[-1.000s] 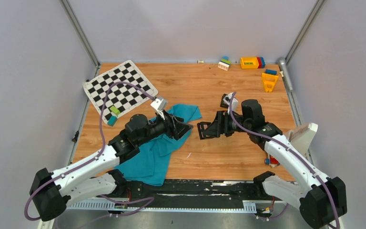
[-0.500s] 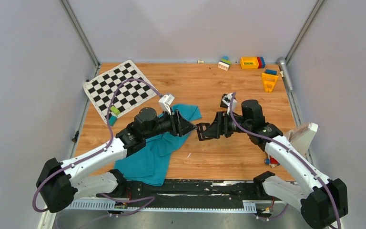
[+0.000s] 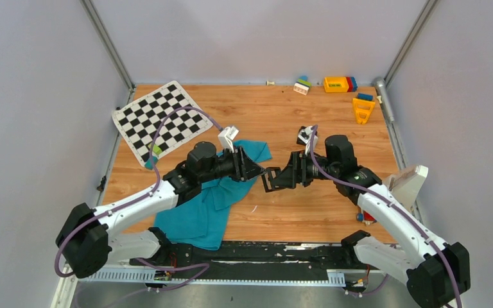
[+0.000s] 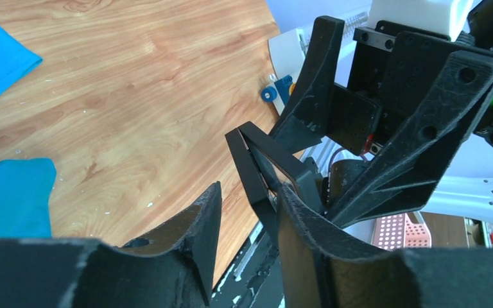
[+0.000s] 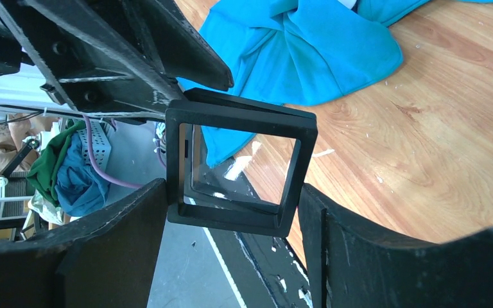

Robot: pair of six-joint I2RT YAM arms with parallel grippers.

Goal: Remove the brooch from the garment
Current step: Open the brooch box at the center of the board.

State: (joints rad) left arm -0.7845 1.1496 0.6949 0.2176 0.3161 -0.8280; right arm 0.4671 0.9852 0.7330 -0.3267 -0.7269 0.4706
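Progress is unclear: the garment (image 3: 205,215) lies crumpled on the tabletop (image 3: 308,212), no brooch visible, while the right gripper (image 5: 232,192) clamps a black frame (image 5: 244,119) and the left gripper (image 4: 250,192), jaws apart, straddles its edge.

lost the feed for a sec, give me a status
Right gripper holds black square frame mid-air. Left gripper jaws astride its edge, not clamped. Garment ungripped; brooch not seen.
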